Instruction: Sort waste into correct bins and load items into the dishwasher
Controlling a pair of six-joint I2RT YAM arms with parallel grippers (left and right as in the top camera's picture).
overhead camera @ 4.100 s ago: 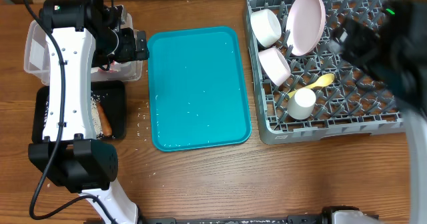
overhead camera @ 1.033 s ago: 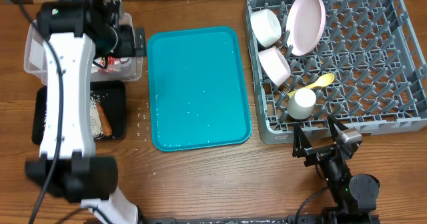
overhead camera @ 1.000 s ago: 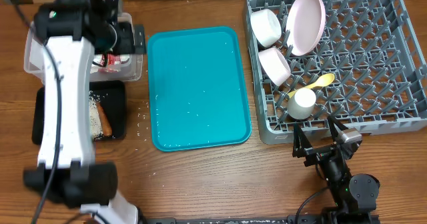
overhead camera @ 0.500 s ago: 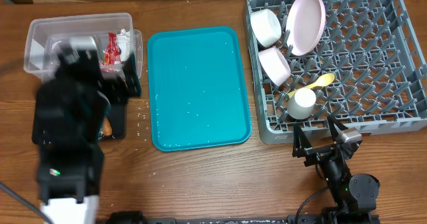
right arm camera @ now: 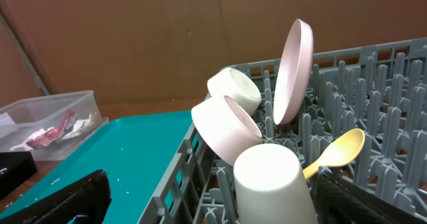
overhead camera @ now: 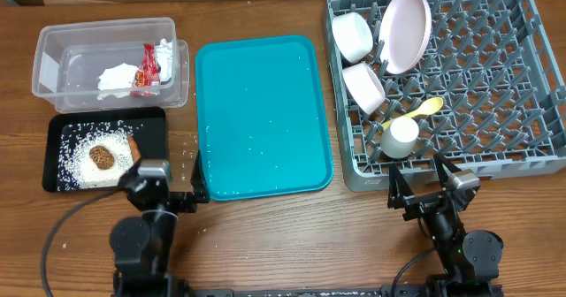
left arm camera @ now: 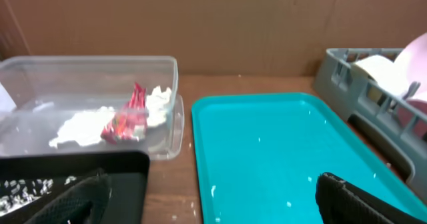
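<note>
Plainly, the widest open wood is the near strip of the table (overhead camera: 292, 244), where both arms sit folded low. Only narrow gaps part the teal tray (overhead camera: 261, 111) from the clear tub (overhead camera: 42, 67) and black tray (overhead camera: 51, 160) on its left and from the dish rack (overhead camera: 495, 94) on its right.

The napkin (overhead camera: 115, 74) and red wrapper (overhead camera: 147, 67) lie in the tub, the wrapper's length running near to far. Rice (overhead camera: 75, 156), a brown lump (overhead camera: 103, 156) and the partly hidden sausage stick (overhead camera: 133, 144) lie in the black tray.

In the rack the plate (overhead camera: 405, 30) stands on edge, two bowls (overhead camera: 352, 34) are tipped on their sides, the cup (overhead camera: 401, 137) is mouth down, and the spoon (overhead camera: 416, 112) slants with its scoop far right.

The left gripper (left arm camera: 212, 184) and right gripper (right arm camera: 212, 184) face the far side, fingers spread wide, holding nothing.
</note>
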